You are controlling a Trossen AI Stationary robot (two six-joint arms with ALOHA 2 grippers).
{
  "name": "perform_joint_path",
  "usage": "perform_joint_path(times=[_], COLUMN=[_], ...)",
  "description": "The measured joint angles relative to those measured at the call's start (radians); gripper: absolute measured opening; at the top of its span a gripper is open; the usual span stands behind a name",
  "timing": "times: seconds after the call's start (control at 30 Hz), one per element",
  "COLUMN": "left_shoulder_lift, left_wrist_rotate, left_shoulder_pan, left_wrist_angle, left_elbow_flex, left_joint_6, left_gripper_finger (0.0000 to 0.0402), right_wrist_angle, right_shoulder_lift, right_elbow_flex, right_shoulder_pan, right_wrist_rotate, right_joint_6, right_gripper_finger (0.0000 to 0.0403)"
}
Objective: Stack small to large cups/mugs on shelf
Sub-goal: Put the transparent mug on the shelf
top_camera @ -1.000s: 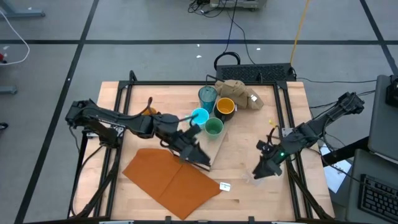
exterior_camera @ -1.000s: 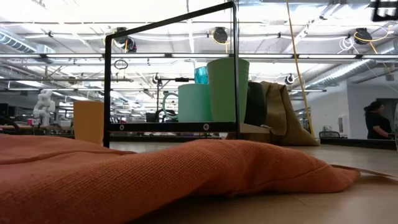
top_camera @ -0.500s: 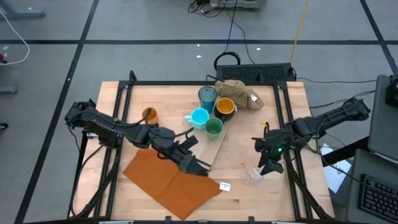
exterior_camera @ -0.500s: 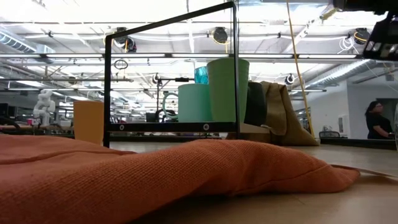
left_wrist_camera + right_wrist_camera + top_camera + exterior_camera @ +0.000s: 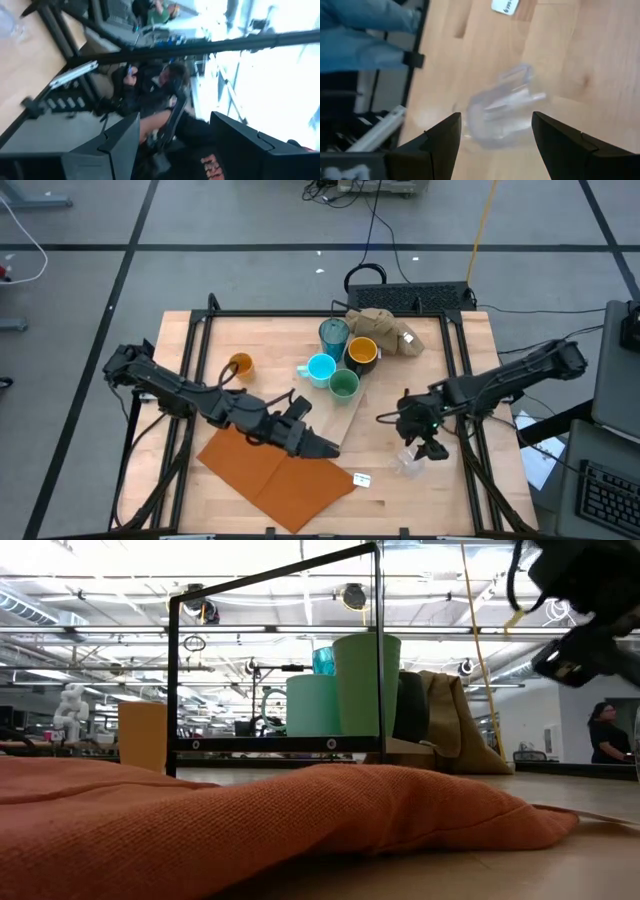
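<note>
A teal tumbler, a dark yellow-lined mug, a light blue mug and a green cup stand upright, close together, at the far end of the pale wooden shelf. An orange cup stands alone at the left. The clear glass lies on its side on the table at the right. My right gripper hovers open just above the glass, pointing slantwise down. My left gripper is open and holds nothing; it hangs level over the shelf's near end.
An orange-brown sheet lies on the near left of the table and fills the low view's foreground. A tan cloth lump sits behind the mugs. A small white tag lies near the glass. A black frame borders the table.
My left gripper has swung away from the light blue mug toward the table's near edge and rolled about its own line, uncovering the orange cup. My right gripper has come down toward the clear glass, tipping downward and rolling. No cup has moved.
</note>
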Motion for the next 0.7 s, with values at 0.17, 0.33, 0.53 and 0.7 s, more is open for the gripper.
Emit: perform_joint_path(times=[0.17,0.33,0.53,0.7], left_shoulder_lift=[0.0,0.0,0.0,0.0], left_wrist_rotate=[-0.06,-0.092,-0.094,-0.094], left_shoulder_pan=[-0.018,-0.03,-0.035,-0.035], left_wrist_angle=[0.004,0.007,0.006,0.003], left_elbow_flex=[0.0,0.0,0.0,0.0], left_joint_6=[-0.015,-0.03,-0.031,-0.004], left_gripper_finger=[0.0244,0.0244,0.0244,0.0244], right_wrist_angle=[0.035,0.04,0.042,0.001], right_shoulder_lift=[0.101,0.169,0.182,0.179], right_elbow_flex=[0.001,0.001,0.0,0.001], right_shoulder_pan=[-0.02,-0.041,-0.045,-0.043], right_wrist_rotate=[0.001,0.0,-0.042,-0.21], right_joint_6=[-0.106,-0.17,-0.163,-0.058], right_gripper_finger=[0.0233,0.0233,0.0233,0.0233])
